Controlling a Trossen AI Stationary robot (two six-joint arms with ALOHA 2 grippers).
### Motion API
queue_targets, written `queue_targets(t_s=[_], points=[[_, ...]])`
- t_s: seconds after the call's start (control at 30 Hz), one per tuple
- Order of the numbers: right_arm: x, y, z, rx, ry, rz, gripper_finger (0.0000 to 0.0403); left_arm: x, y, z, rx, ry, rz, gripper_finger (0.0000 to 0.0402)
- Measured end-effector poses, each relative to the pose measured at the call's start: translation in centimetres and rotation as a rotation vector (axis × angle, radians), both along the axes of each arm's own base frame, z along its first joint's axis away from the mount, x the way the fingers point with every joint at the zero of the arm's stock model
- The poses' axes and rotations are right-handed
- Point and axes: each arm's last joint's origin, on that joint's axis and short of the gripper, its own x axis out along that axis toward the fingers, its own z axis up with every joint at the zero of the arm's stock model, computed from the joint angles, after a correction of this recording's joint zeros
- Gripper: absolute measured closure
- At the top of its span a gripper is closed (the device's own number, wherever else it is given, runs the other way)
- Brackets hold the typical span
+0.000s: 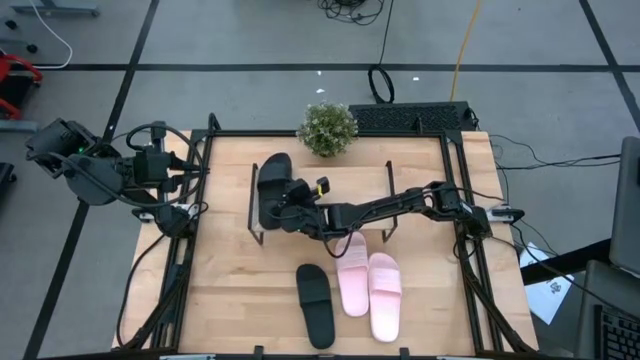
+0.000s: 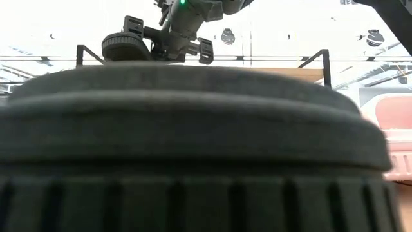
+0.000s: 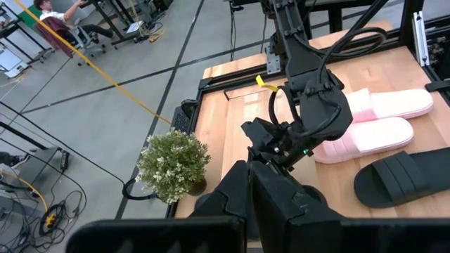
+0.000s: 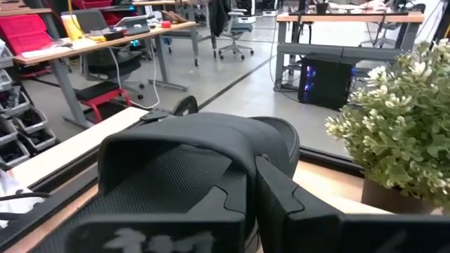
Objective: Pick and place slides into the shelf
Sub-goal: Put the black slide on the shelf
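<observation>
One black slide (image 1: 272, 178) is over the left end of the shelf (image 1: 340, 185), with my right gripper (image 4: 252, 190) shut on it. My right arm reaches in from the table's right side. A second black slide (image 1: 317, 305) and the pink pair (image 1: 368, 288) lie flat on their soles on the tabletop near the front edge. In the low view that second black slide (image 2: 193, 148) fills the foreground. My left gripper (image 3: 249, 193) hangs shut and holds nothing, over the table's left edge. My right gripper pinches the black slide's strap at its edge (image 4: 242, 165) between its two fingers, which cover the exact spot. The fingers (image 1: 290, 203) come nearly level from the table's right, across the slide. The near slide hides whether the sole rests on the shelf board (image 2: 302, 74).
A small potted plant (image 1: 327, 128) stands at the table's far edge, just behind the shelf. Black frame rails run along the table's left and right sides. Bare wood lies between the shelf and the slides near the front.
</observation>
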Motion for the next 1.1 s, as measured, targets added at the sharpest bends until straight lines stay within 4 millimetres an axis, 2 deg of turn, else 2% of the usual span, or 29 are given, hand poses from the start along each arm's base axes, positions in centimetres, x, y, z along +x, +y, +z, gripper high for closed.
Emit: queue_targets(t_s=[0.7,1.1], points=[[0.2,0.9,0.8,-0.023,-0.056,-0.001,0.0403,0.0,0.0,0.0,0.022,0.000,-0.001,0.0382],[0.1,1.6,0.6,0.003,-0.072,0.009,0.0403,0.0,0.1,0.0,0.033,-0.006,0.011,0.0382]])
